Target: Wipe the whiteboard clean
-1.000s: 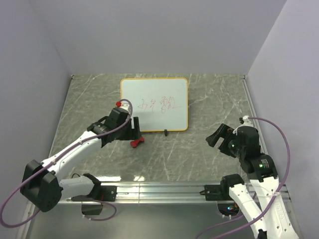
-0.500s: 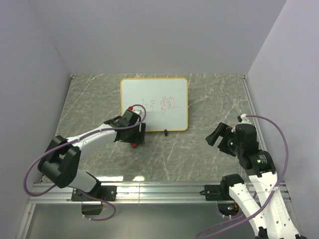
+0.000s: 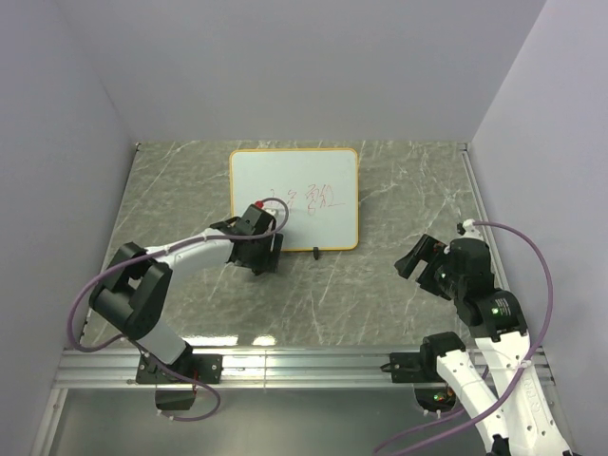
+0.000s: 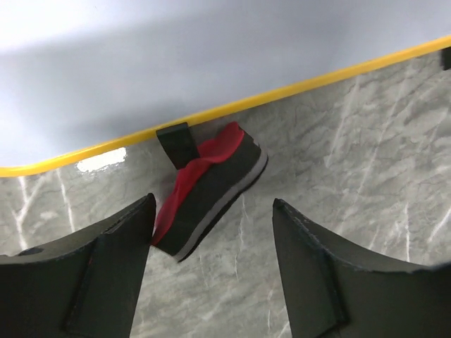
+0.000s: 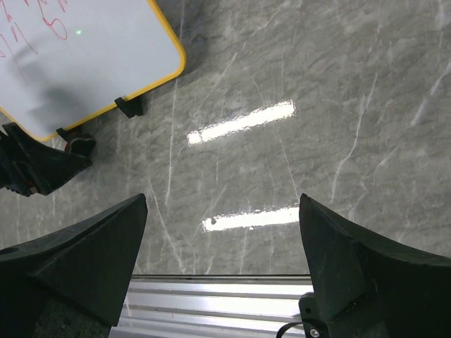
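Note:
The whiteboard lies flat at the back middle of the table, with red writing on it and a yellow rim. In the left wrist view its rim and one black clip are close ahead. The red and black eraser lies on the table against that edge, beside the clip. My left gripper is open and low over the eraser, whose near end sits close to the left finger. From above, the left gripper hides the eraser. My right gripper hangs open and empty at the right.
The grey marble table is closed in by white walls at the back and both sides. An aluminium rail runs along the near edge. A second black clip sticks out from the whiteboard's near rim.
My left arm has reached forward and right, bringing its gripper down over the eraser, and its jaws have narrowed a little. The right arm has barely moved.

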You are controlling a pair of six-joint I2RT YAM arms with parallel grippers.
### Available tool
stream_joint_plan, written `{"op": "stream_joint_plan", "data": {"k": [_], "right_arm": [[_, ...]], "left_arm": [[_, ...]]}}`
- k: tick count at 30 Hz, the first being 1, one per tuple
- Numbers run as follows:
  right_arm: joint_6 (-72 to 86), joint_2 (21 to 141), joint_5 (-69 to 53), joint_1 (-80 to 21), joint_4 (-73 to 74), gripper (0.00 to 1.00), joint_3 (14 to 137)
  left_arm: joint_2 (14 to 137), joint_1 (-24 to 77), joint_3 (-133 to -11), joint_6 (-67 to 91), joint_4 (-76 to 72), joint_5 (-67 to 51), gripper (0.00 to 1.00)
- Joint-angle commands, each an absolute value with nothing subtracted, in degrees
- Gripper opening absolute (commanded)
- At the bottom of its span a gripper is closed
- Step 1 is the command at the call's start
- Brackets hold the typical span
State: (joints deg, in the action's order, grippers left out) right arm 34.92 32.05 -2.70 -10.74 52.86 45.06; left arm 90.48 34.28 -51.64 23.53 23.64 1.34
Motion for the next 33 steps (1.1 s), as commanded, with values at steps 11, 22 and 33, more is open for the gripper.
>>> {"op": "stream_joint_plan", "data": {"k": [11, 22, 33], "right_arm": [[36.3, 31.7, -0.6, -11.2, 51.9, 0.93, 45.4], [35.8, 31.9, -1.6, -11.1, 51.2, 0.93, 44.7], [35.6, 31.4, -1.3, -11.2, 52.0, 0.93, 45.1]], "left_arm": [[81.7, 37.8, -58.4, 23.6, 31.0, 2.5, 0.67], [86.3, 37.5, -55.4, 22.2, 27.2, 9.5, 0.69], [92.7, 36.6, -56.5, 22.0, 24.3, 2.3, 0.68]]}}
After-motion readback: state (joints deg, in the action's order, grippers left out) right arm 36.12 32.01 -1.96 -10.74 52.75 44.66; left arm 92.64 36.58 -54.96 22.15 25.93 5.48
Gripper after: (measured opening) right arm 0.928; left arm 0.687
